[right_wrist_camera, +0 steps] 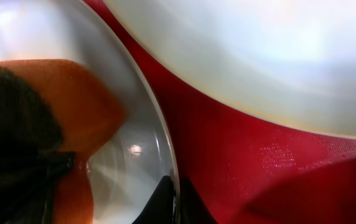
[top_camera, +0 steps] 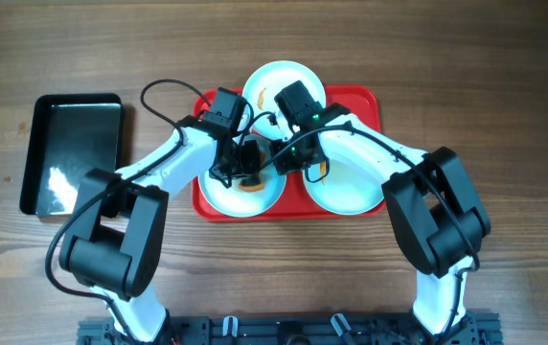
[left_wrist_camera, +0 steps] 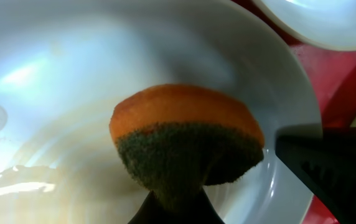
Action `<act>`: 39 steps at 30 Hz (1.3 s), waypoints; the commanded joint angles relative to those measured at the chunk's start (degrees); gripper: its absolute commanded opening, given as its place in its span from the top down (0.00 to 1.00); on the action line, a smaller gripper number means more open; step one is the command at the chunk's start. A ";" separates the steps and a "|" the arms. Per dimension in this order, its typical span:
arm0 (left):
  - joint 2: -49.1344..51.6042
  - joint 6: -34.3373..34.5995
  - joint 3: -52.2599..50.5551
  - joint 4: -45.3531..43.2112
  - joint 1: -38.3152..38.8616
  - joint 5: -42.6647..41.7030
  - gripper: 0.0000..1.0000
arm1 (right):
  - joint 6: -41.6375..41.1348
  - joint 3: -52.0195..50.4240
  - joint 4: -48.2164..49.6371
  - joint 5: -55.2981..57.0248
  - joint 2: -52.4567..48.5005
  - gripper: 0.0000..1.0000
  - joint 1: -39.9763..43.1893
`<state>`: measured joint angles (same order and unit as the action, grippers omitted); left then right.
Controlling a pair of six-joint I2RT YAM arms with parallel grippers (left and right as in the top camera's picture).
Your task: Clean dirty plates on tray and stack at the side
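Three pale plates lie on the red tray (top_camera: 365, 101): one at the back (top_camera: 279, 81), one front right (top_camera: 346, 192) and one front left (top_camera: 224, 196). My left gripper (top_camera: 247, 171) is shut on an orange sponge with a dark green scrub face (left_wrist_camera: 187, 137), which it presses into the front-left plate (left_wrist_camera: 53, 93). An orange smear shows on the back plate. My right gripper (right_wrist_camera: 175, 202) is shut on the front-left plate's rim (right_wrist_camera: 162, 143), one finger inside and one outside over the tray (right_wrist_camera: 240, 155). The sponge (right_wrist_camera: 72, 106) sits just to its left.
A smaller glossy black tray (top_camera: 71, 153) lies on the wooden table left of the red tray. Both arms cross over the red tray's middle, close together. The back plate (right_wrist_camera: 259, 56) lies close beyond my right gripper.
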<state>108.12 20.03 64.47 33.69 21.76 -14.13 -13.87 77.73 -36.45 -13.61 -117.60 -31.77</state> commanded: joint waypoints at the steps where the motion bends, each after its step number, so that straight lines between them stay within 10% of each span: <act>1: 2.36 -0.13 0.37 0.87 -0.76 17.66 0.96 | 0.31 -0.98 -1.09 3.54 -2.29 0.95 0.24; 7: 2.08 -0.94 0.50 4.59 -0.44 49.48 0.96 | 0.26 -0.98 -1.07 3.54 -2.29 0.95 0.24; 13: -1.16 -0.26 2.69 12.74 2.60 61.33 0.96 | 0.26 -0.98 -1.05 3.56 -2.29 0.95 0.24; 15: -5.20 0.35 3.67 12.52 4.17 51.74 0.96 | 0.24 -0.98 -1.07 3.56 -2.29 0.95 0.24; 18: -7.50 0.35 3.63 8.22 3.06 9.66 0.96 | 0.26 -0.98 -1.09 3.56 -2.29 0.95 0.24; 25: -3.21 1.44 -0.44 6.08 3.48 -0.15 0.96 | 0.26 -0.98 -1.11 3.54 -2.29 0.95 0.24; 35: -2.01 1.44 -2.03 9.64 3.52 51.52 0.96 | 0.20 -0.98 -1.09 3.54 -2.29 0.95 0.24; 39: -8.22 5.20 0.55 9.03 3.26 49.31 0.96 | 0.17 0.04 -2.27 3.43 -2.01 0.96 0.24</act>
<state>104.73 22.20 63.18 43.05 26.15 30.76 -14.11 77.78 -36.62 -14.20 -117.67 -32.01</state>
